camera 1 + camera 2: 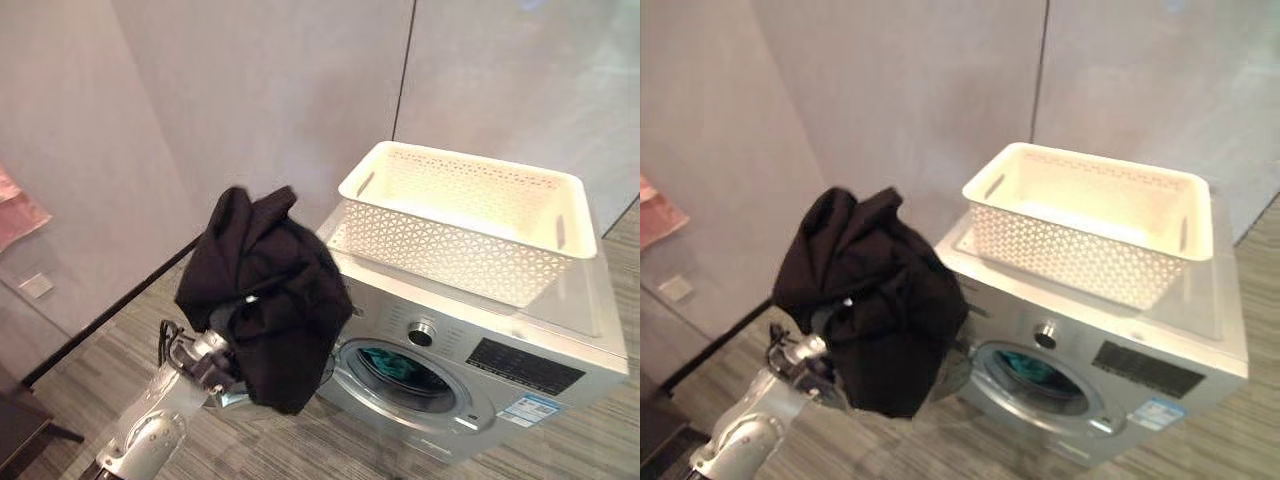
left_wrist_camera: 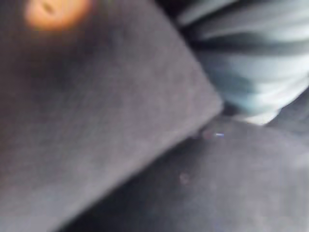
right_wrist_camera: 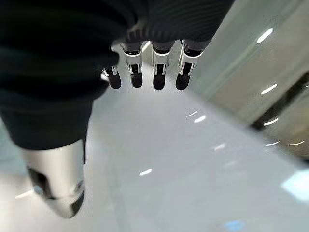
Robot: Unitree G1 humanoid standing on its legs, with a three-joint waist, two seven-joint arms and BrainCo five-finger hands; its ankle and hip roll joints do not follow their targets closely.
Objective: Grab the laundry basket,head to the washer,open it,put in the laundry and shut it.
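A black garment (image 1: 265,300) hangs bunched over the end of my left arm (image 1: 150,425), just left of the washer's front; it also shows as dark cloth (image 2: 120,121) close up in the left wrist view. My left hand is hidden inside the garment. The silver washer (image 1: 520,370) has its round drum opening (image 1: 400,368) uncovered, with teal laundry (image 1: 385,362) inside. The white lattice laundry basket (image 1: 470,215) stands on top of the washer and looks empty. My right hand (image 3: 158,72) points upward with straight fingers against a pale background, holding nothing.
A grey panelled wall (image 1: 270,90) runs behind the washer. A pink cloth (image 1: 15,215) hangs at the far left, and a dark piece of furniture (image 1: 20,430) sits at the lower left corner. Grey striped floor (image 1: 330,440) lies in front of the washer.
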